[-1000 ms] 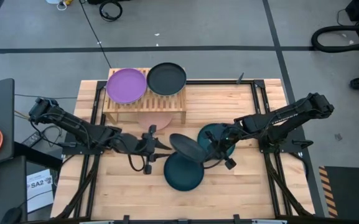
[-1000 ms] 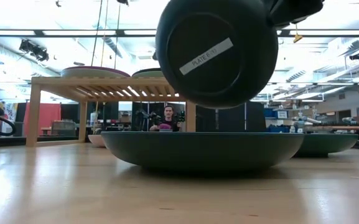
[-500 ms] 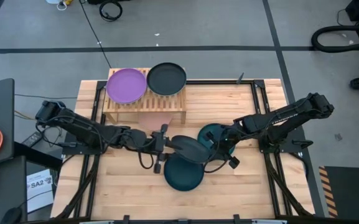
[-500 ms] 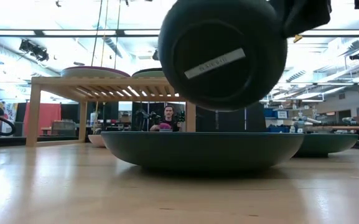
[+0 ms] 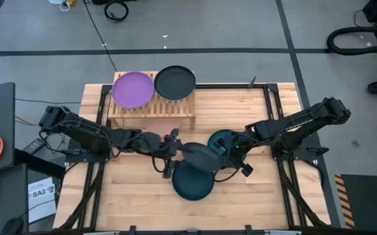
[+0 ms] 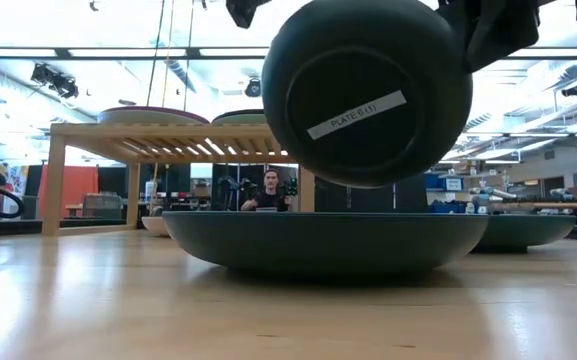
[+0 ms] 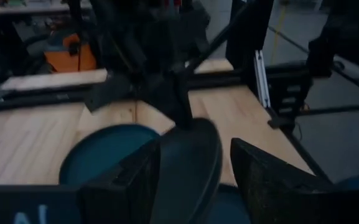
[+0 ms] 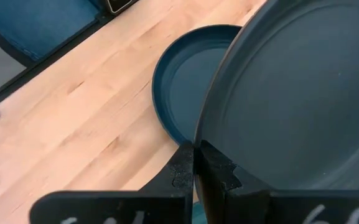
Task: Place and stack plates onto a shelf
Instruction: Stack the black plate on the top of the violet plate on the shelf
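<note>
Left tool (image 5: 175, 149): over the middle of the tabletop (image 5: 266, 196), fingers (image 7: 272, 177) spread, straddling the near edge of the raised black plate (image 5: 200, 155); whether they touched it could not be told.

Raised black plate: held tilted in the air between the two tools, above the dark teal plate (image 5: 192, 180) lying flat on the tabletop. In the low view its underside faced the camera and bore a white strip label reading "PLATE", followed by characters too small to make out.

Right tool (image 8: 195, 169): clenched on the rim of the raised black plate, fingers pinched together at its edge.

Green-teal plate (image 5: 222, 140): flat on the tabletop just beside the right tool, partly hidden by the arm.

Shelf (image 5: 150, 114): at the far side of the tabletop, carrying a purple plate (image 5: 132, 89) on its left and another black plate (image 5: 174, 82) on its right, side by side. A pink plate (image 5: 167, 125) lay beneath the shelf.
</note>
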Robot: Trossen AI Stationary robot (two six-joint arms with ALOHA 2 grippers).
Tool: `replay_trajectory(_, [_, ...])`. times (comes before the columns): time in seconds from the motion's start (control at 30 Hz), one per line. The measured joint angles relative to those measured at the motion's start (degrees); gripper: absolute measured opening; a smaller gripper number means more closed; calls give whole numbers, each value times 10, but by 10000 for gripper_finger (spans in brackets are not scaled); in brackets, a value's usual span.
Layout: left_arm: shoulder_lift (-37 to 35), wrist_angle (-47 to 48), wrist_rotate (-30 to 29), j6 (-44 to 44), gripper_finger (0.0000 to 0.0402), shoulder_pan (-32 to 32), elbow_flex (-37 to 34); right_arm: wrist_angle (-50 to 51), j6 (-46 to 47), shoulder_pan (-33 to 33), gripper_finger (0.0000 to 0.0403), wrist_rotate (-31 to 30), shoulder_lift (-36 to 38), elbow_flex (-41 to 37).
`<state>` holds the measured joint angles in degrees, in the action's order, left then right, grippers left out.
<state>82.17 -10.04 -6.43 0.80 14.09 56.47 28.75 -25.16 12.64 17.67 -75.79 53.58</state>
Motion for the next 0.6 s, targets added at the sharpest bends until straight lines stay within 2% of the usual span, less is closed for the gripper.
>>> replay_trajectory(0.6, [0,79,156,1,203,-27,-1,-71,-96,-4,16,-2,0,0])
